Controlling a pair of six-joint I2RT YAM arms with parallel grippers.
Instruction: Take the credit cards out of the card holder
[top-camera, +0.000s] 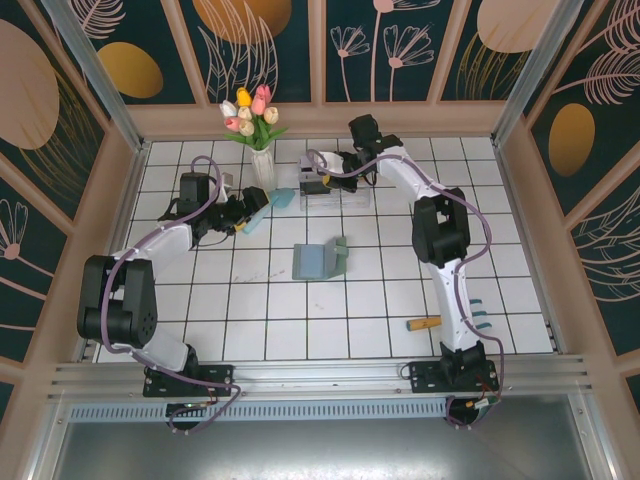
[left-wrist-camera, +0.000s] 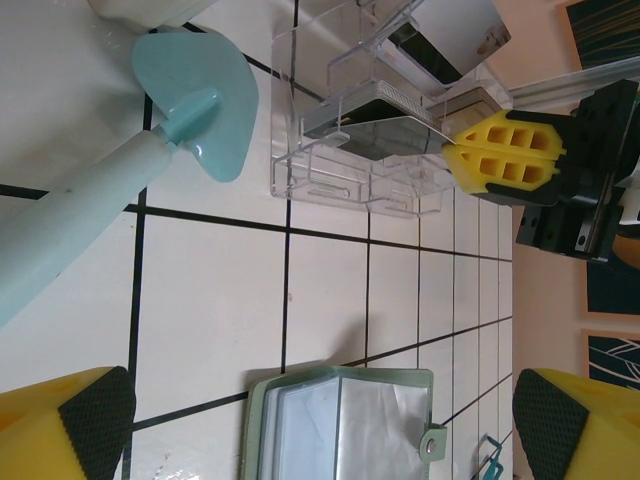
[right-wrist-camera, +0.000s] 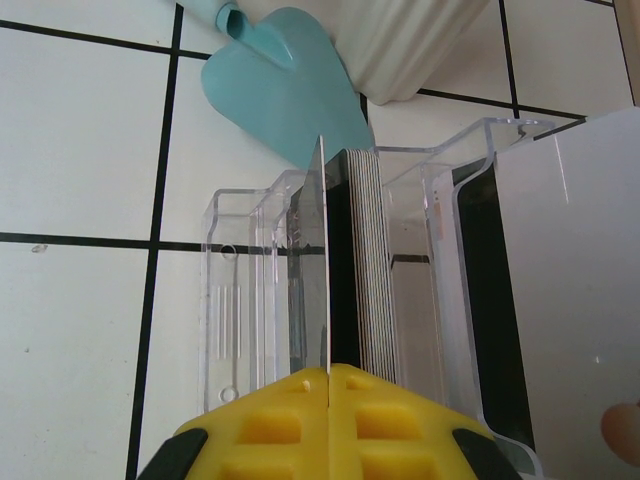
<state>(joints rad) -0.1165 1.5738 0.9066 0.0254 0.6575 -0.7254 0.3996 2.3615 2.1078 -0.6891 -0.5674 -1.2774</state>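
**Over the clear box: one card pinched, wallet open**

Directly above the clear box (right-wrist-camera: 235, 300), clamped edge-on between the yellow fingers of the right gripper (right-wrist-camera: 328, 400): one thin, pale credit card (right-wrist-camera: 325, 260). Just beneath, upright in a box compartment, a tight stack of cards (right-wrist-camera: 365, 280) (dark and light edges; faces not readable). Well in front of the box, toward the arm bases, lying open on the tiles: the card holder (top-camera: 320, 260), sage-green at the rim, blue-grey inside with a glossy pocket, small snap tab at one edge. On the left-arm side of the box, near a teal scoop (top-camera: 280, 199): the left gripper (top-camera: 245, 215), fingers spread wide.
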